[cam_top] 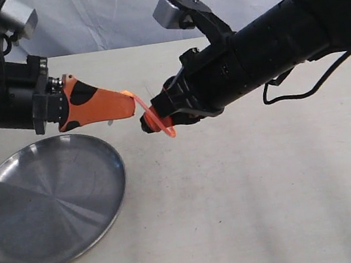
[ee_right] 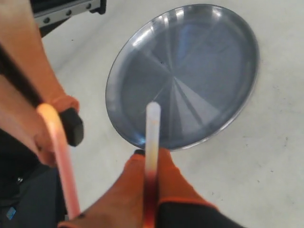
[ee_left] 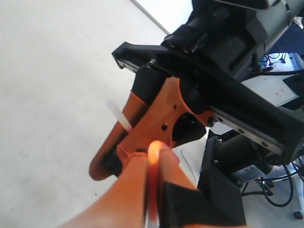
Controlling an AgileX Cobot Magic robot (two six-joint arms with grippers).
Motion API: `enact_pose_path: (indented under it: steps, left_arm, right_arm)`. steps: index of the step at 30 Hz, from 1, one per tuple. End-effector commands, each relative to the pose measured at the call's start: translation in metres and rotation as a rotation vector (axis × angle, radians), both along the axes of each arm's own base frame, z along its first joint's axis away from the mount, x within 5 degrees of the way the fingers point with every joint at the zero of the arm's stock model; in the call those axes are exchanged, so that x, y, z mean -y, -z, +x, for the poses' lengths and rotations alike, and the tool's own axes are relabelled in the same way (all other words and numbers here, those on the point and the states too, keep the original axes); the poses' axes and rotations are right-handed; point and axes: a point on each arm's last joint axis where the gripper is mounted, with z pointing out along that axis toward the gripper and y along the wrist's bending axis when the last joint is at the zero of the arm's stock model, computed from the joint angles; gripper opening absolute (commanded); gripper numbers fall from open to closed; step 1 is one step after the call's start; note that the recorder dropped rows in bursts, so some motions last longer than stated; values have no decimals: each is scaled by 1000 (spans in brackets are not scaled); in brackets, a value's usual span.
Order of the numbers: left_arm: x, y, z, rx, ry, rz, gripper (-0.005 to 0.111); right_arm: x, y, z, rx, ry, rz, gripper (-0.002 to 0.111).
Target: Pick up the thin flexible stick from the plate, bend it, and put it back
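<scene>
The thin flexible stick is bent into a tight red-orange loop in the air between my two grippers, just right of the plate. My left gripper is shut on one end of the stick. My right gripper is shut on the other end. In the right wrist view the stick's whitish tip pokes out past the shut right gripper, and the curved part runs beside it. The plate lies bare below.
The plate rests on a pale tabletop. The right arm's black body fills the space just ahead of my left gripper. Equipment and cables stand beyond the table edge.
</scene>
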Motion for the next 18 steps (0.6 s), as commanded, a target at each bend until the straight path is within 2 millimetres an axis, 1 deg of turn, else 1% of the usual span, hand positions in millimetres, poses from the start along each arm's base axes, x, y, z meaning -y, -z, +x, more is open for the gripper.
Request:
enact_pose_path:
  steps: [1, 5, 9, 18]
  left_arm:
    - [-1, 2, 6, -6, -56, 23, 0]
    - [-1, 3, 6, -5, -54, 27, 0]
    - [-1, 3, 6, -6, -53, 30, 0]
    - [-2, 4, 6, -18, -57, 35, 0]
  right_arm:
    - [-5, -6, -8, 9, -73, 38, 0]
    - [-5, -6, -9, 34, -100, 35, 0]
    - [-6, -6, -12, 73, -167, 37, 0]
    - [-6, -7, -14, 133, -234, 36, 0]
